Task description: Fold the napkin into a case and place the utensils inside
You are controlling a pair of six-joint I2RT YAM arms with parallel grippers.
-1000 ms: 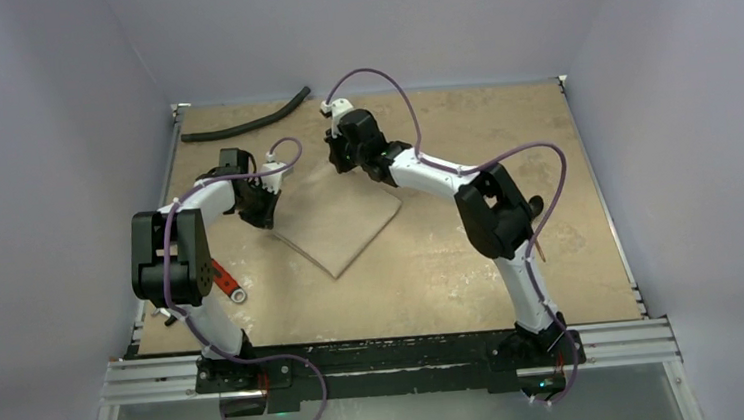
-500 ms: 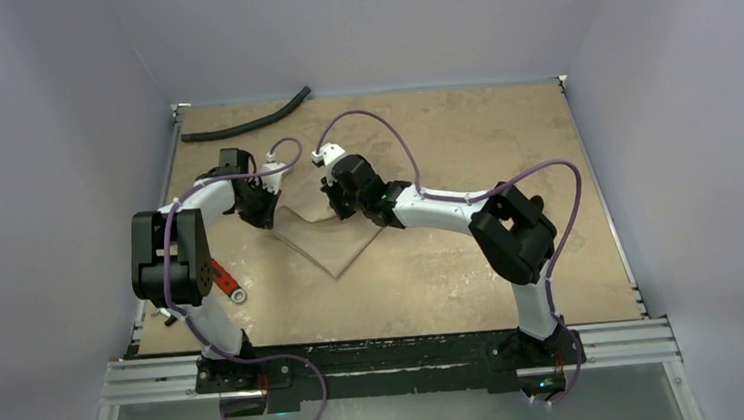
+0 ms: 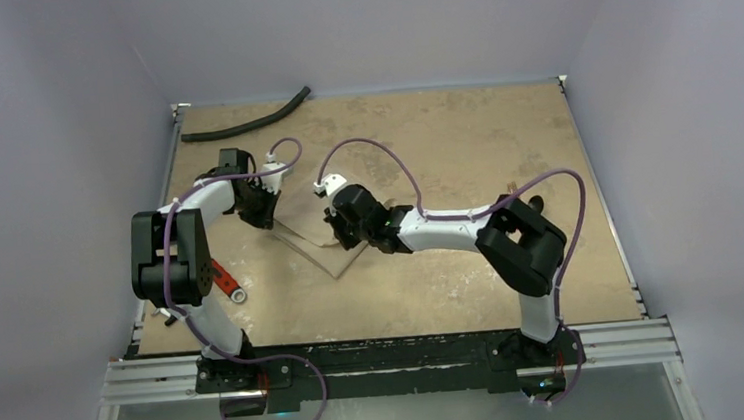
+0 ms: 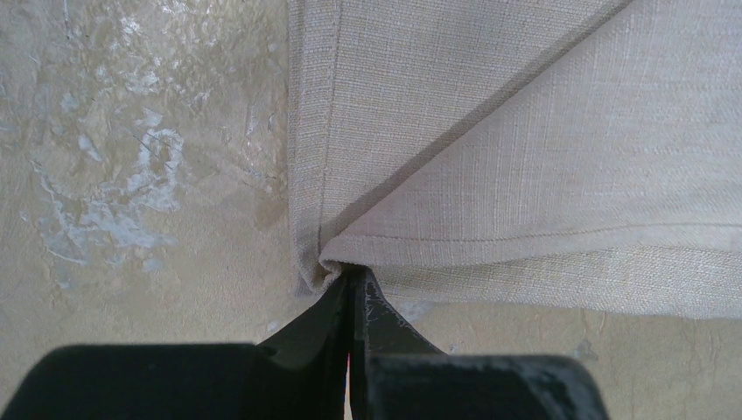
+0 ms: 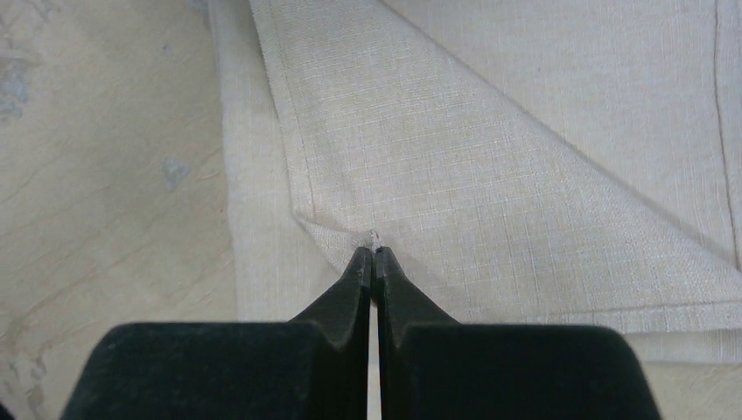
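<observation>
Two closed hands, left hand (image 4: 353,282) and right hand (image 5: 374,255), each pinch a napkin (image 3: 308,241) corner mid-surface (image 3: 464,153).
From above, its near corner points at the near edge; the top and wrist views show the diagonal fold.

The right arm's fingers (image 5: 364,273), pinched on a corner of the soft beige square cloth napkin (image 3: 309,245), have swung from far to near, folding that corner over so less cloth lies spread.
</observation>
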